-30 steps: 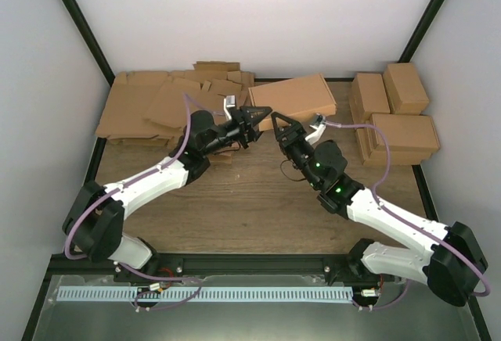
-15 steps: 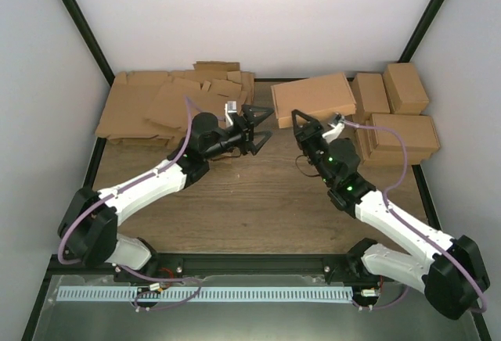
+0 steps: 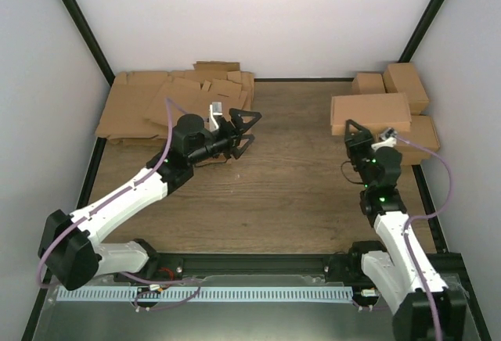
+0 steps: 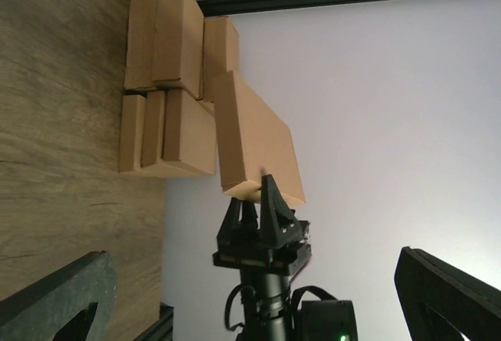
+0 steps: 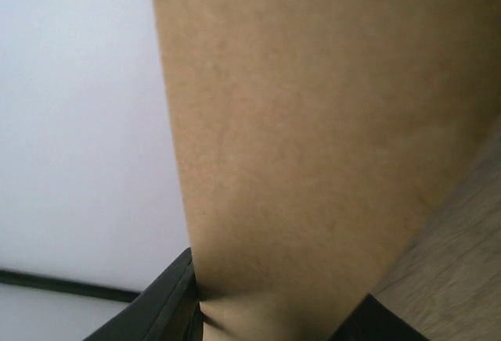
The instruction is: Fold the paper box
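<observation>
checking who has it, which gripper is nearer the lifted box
Right. The right gripper grips the box at its near edge; the left gripper is open, apart from it, far to its left.

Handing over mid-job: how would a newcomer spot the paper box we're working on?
Look to the far right corner of the table, where closed brown boxes are stacked. The paper box is the closed one at that stack's left side, nearest mid-table. It alone is pinched at its near edge by the right gripper and held up in the air.
</observation>
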You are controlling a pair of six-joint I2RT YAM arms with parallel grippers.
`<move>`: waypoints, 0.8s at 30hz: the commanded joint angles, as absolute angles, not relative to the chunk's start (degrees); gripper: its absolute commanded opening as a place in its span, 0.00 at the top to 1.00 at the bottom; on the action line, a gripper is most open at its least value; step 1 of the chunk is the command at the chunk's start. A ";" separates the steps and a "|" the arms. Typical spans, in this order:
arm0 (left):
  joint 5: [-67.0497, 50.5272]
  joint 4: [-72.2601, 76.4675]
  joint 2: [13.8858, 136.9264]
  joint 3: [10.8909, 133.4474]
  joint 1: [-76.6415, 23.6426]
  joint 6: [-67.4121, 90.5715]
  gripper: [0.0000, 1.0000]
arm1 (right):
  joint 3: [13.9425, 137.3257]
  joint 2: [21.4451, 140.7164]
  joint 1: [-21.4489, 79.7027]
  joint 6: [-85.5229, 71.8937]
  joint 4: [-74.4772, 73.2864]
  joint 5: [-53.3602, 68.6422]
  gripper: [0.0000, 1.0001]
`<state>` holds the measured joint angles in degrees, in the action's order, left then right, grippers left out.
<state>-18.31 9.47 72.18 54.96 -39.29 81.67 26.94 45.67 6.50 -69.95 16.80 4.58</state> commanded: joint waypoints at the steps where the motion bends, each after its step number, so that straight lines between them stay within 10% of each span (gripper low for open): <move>1: -19.02 7.20 70.14 52.01 -39.11 78.58 0.00 | 25.58 42.70 -4.17 -68.02 10.96 16.39 0.67; 24: -24.40 2.11 66.63 48.94 -37.41 73.99 0.00 | 38.39 59.61 -30.71 -64.04 5.29 31.01 0.67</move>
<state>-21.71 3.20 65.47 48.29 -38.00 76.01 34.61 56.86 -29.28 -65.98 4.10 28.29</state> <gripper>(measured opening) 0.999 0.336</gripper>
